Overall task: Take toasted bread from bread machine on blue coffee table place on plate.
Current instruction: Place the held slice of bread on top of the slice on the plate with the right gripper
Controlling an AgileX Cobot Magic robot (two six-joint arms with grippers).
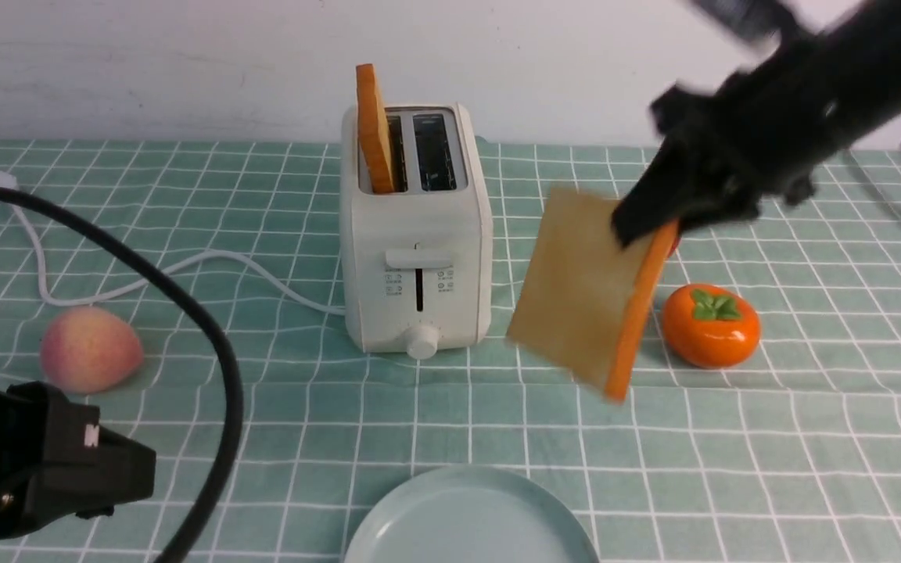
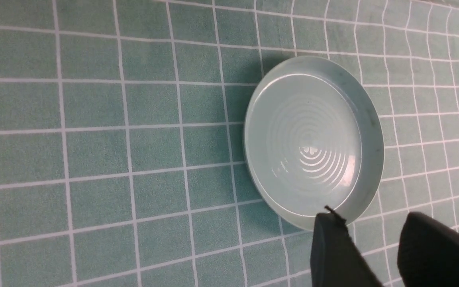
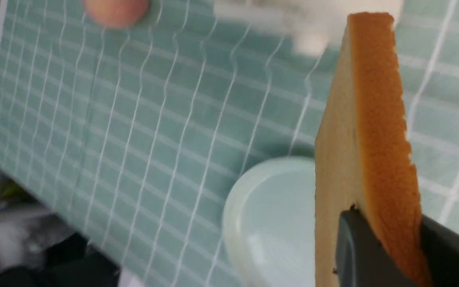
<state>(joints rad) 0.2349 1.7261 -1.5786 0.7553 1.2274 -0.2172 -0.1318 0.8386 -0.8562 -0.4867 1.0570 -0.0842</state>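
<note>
Up above the blue coffee table [image 1: 263, 407], between the toaster [image 1: 419, 234] and an orange persimmon [image 1: 710, 324], my right gripper [image 1: 648, 223] is clamped on the upper corner of a toast slice [image 1: 576, 289]. It hangs tilted in the air, clear of the slots, ready, I judge, to carry to the bare plate [image 1: 470, 508] at the near edge. A second slice [image 1: 375, 129] stands upright in the toaster's left slot. My left gripper [image 2: 373, 229] hovers beside the plate, jaws apart, holding nothing.

place: staged robot-lab setup, mock breakfast corner
evidence: gridded teal cloth on tabletop [image 1: 810, 438], toaster [image 1: 417, 258], plate [image 1: 470, 478], bare white wall [image 1: 184, 62]
props: peach [image 1: 91, 348], glossy persimmon [image 1: 710, 324]
</note>
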